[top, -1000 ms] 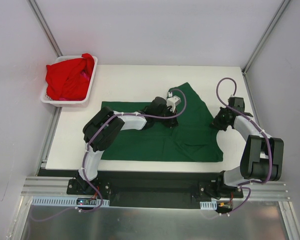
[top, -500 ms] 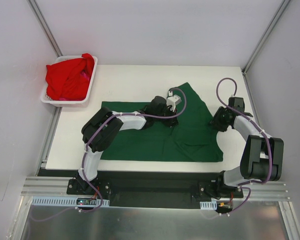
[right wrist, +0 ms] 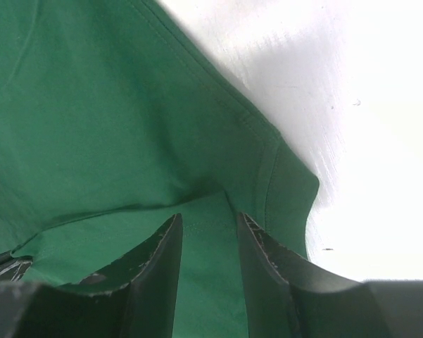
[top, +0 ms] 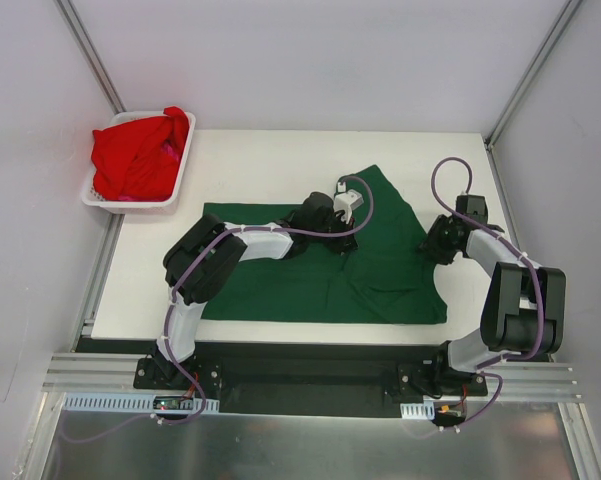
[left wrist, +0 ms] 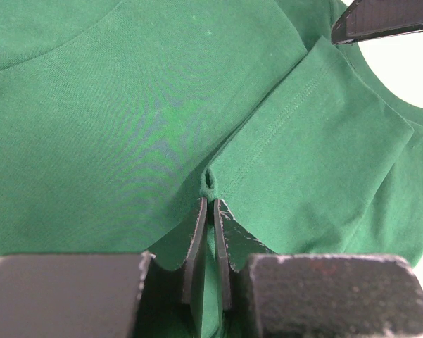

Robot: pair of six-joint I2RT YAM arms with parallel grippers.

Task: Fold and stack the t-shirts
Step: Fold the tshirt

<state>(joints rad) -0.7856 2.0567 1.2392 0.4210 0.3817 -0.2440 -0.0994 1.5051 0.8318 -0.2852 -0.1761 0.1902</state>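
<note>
A dark green t-shirt (top: 280, 285) lies spread on the white table, its right part folded over toward the middle. My left gripper (top: 342, 232) sits over the shirt's middle, shut on a pinched fold of the green cloth (left wrist: 127, 105); its fingertips (left wrist: 211, 203) press together on that fold. My right gripper (top: 430, 243) is at the shirt's right edge. In the right wrist view its jaws (right wrist: 210, 220) stand open, with green cloth (right wrist: 91, 105) lying flat beneath and between them. Red t-shirts (top: 135, 155) are heaped in the basket at the far left.
The white slotted basket (top: 140, 205) stands at the table's far left corner, partly over the edge. Bare white table (right wrist: 366, 105) shows right of the shirt's hem. Grey walls enclose the back and both sides.
My right gripper has opened and let go of the shirt's right edge. The left arm and the cloth have hardly moved.
</note>
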